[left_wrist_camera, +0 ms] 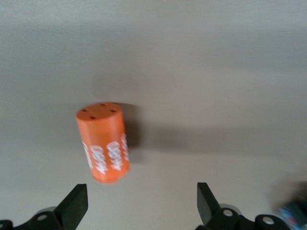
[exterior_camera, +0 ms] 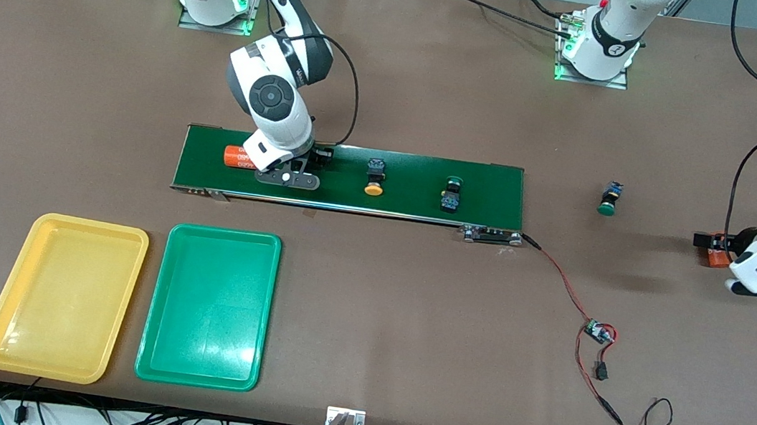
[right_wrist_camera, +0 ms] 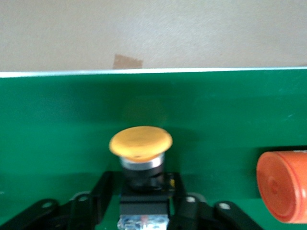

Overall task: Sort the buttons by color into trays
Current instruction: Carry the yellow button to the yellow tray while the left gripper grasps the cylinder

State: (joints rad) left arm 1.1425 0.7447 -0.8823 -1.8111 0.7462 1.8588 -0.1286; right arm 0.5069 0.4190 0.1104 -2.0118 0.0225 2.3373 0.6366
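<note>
Yellow-capped push-button switch [right_wrist_camera: 140,143] is lying on the long dark-green conveyor belt [exterior_camera: 408,205], and I'm seeing my right gripper [right_wrist_camera: 144,201] closing over its black body; my left gripper [left_wrist_camera: 141,206] is hovering spread above an orange printed cylinder [left_wrist_camera: 103,141].

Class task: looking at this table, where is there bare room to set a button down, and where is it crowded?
Bare: the floors of the yellow plastic tray and green plastic tray, and the brown tabletop between them and the red wiring. Crowded: the dark-green conveyor belt, carrying buttons, an orange cylinder and the right gripper.
</note>
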